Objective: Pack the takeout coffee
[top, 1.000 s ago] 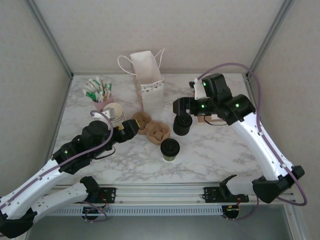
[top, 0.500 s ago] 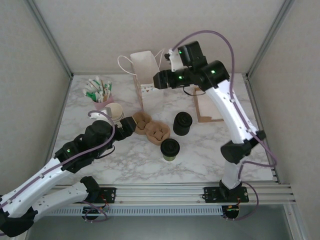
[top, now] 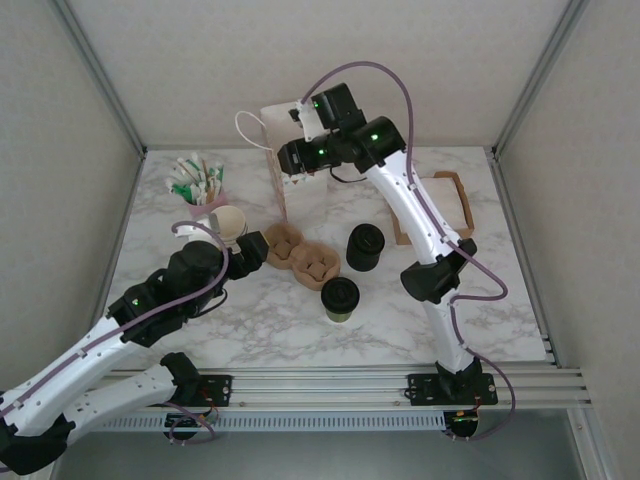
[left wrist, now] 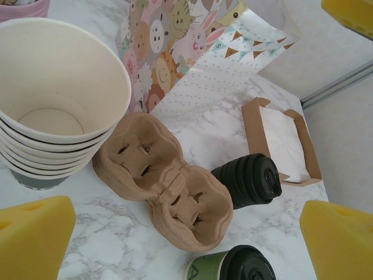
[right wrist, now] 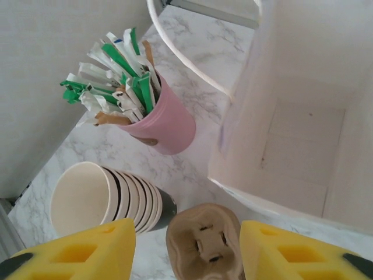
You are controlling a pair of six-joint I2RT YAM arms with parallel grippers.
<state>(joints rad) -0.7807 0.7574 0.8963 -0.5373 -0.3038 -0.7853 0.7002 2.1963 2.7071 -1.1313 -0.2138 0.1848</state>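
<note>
Status: nothing is packed yet.

Your left gripper (top: 252, 250) hovers high just beside the stack of lidless cream-rimmed paper cups (top: 228, 225), jaws spread wide with nothing between them. Behind the stack stands the pink cup of sachets and stirrers (top: 205, 203), near the table's left edge, so you have little room there.

Right of the stack lies the brown moulded-pulp two-cup carrier (top: 302, 260), both wells empty. Behind it stands the white paper gift bag with rope handles (top: 275, 125). Its mouth is open and its floor is bare in the right wrist view. Your right gripper (top: 288, 160) hovers at that mouth, half open and holding nothing.

The takeout coffee, a small olive-green paper cup with a round black lid (top: 340, 298), stands upright on the white marble table (top: 490, 300). It is just in front of the carrier's near end and apart from both grippers.

In my judgement the whole job remains: grasp the cup, then seat it in the carrier or the bag.

Clearances around the cup:
- The squat all-black cylinder (top: 365, 247) stands close behind it.
- The right arm's elbow (top: 435, 275) overhangs the table to its right.
- Open marble lies in front of it, toward the near edge.

At far right, a shallow brown cardboard tray (top: 445, 200) sits near the table edge.
</note>
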